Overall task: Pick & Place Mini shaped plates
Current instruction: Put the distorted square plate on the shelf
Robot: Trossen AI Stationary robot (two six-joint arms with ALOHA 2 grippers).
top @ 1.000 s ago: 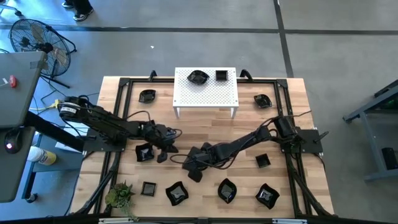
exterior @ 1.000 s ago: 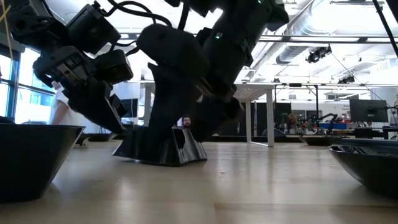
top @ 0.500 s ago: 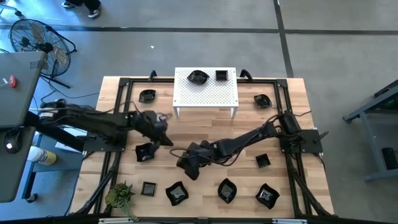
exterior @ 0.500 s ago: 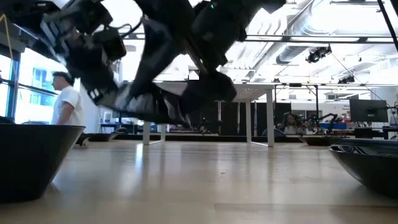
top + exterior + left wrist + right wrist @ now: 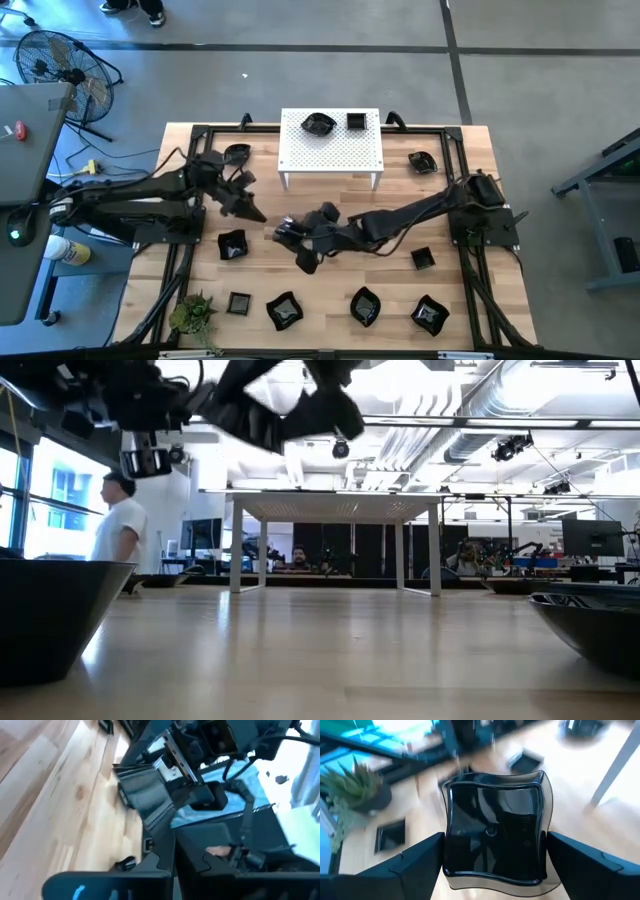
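My right gripper [image 5: 296, 240] hangs over the table's middle, shut on a glossy black mini plate [image 5: 492, 835] that is square with wavy edges. In the low view the plate [image 5: 258, 415] is high above the wood. My left gripper [image 5: 246, 208] is shut and holds nothing, raised to the left of the plate and apart from it. Two more black plates [image 5: 318, 123] [image 5: 355, 121] lie on the white perforated rack [image 5: 330, 150]. Several others lie flat on the table, such as one [image 5: 232, 245] below my left gripper. My right gripper pinches the plate between its two fingers [image 5: 415, 865] by two opposite side edges [image 5: 446, 850]. The fingers come slanting down from the table's right side. The plate is lifted clear of the table, with its hollow side turned toward the wrist.
Plates lie along the near edge [image 5: 284, 310] [image 5: 365, 305] [image 5: 429, 314] and at the far corners [image 5: 236, 153] [image 5: 422, 161]. A small green plant [image 5: 195, 312] stands at the near left. A person walks in the room beyond the table [image 5: 118, 530].
My right gripper has risen with the plate, which stood on the table a second ago and now hangs clear of it. My left gripper has drawn up and toward the table's far left, away from the plate, and has rolled as it went.
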